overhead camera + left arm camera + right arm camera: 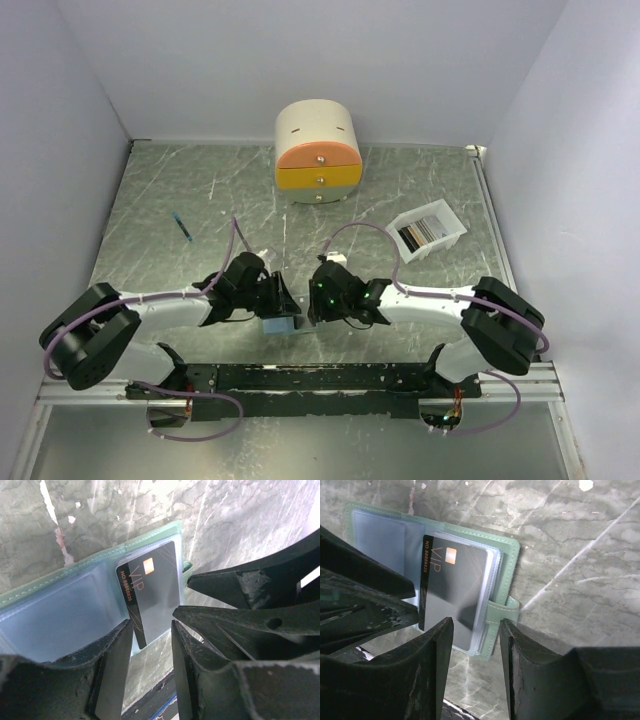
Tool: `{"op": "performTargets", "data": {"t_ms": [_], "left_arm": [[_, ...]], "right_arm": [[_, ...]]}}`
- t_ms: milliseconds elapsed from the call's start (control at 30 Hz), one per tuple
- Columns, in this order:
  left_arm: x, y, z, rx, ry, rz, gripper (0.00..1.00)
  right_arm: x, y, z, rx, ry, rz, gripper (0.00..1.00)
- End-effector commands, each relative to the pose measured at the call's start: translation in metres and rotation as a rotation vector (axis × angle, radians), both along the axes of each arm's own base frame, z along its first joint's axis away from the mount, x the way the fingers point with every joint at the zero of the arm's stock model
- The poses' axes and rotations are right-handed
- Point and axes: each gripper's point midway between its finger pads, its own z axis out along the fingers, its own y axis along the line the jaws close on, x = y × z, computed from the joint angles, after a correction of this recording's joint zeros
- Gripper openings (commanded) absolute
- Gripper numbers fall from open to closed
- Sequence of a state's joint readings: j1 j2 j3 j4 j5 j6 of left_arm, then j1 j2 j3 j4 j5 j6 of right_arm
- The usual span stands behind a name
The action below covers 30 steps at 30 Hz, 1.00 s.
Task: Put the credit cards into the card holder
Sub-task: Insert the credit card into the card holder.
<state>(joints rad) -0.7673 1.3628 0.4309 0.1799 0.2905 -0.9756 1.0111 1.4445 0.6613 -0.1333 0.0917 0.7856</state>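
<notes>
Marbled tabletop [580, 580] bears the open green card holder [506, 550] with black card [455, 580].

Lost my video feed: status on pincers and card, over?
Left pincer, right pincer open above card holder. VIP card partly in pocket. Nothing in the way.

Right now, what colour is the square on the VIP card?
The square is orange; the right wrist view shows it best.

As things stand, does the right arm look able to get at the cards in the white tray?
Probably yes. The white tray sits open-topped on that arm's own side, beyond the right gripper, and nothing lies between them. The cards in it lie uncovered.
</notes>
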Motion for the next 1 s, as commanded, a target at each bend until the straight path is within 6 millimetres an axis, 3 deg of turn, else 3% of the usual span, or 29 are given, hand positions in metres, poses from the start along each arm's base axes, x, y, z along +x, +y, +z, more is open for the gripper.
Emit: {"op": "performTargets", "data": {"t_ms": [0, 33, 100, 267, 500, 667, 800, 967], "left_arm": [[0.005, -0.003, 0.022, -0.028, -0.070, -0.001, 0.49], [0.004, -0.002, 0.026, -0.034, -0.082, 0.002, 0.61], [0.004, 0.002, 0.033, -0.037, -0.107, 0.008, 0.73], [0.007, 0.011, 0.058, -0.004, -0.166, 0.006, 0.80], [0.009, 0.027, 0.100, 0.055, -0.263, -0.007, 0.83], [0.003, 0.038, 0.125, 0.109, -0.307, -0.057, 0.83], [0.001, 0.045, 0.147, 0.142, -0.368, -0.110, 0.82], [0.005, 0.059, 0.151, 0.225, -0.435, -0.133, 0.82]], "right_arm": [[0.004, -0.010, 0.007, -0.043, -0.032, -0.025, 0.43], [0.007, -0.010, 0.011, -0.045, -0.045, -0.030, 0.44], [0.010, -0.012, 0.018, -0.044, -0.065, -0.041, 0.45], [0.022, -0.015, 0.033, -0.094, -0.124, -0.019, 0.48], [0.078, -0.033, 0.080, -0.295, -0.356, -0.013, 0.49], [0.139, -0.090, 0.107, -0.533, -0.444, -0.165, 0.51], [0.180, -0.143, 0.110, -0.636, -0.424, -0.275, 0.51], [0.218, -0.205, 0.109, -0.805, -0.415, -0.364, 0.52]]}}
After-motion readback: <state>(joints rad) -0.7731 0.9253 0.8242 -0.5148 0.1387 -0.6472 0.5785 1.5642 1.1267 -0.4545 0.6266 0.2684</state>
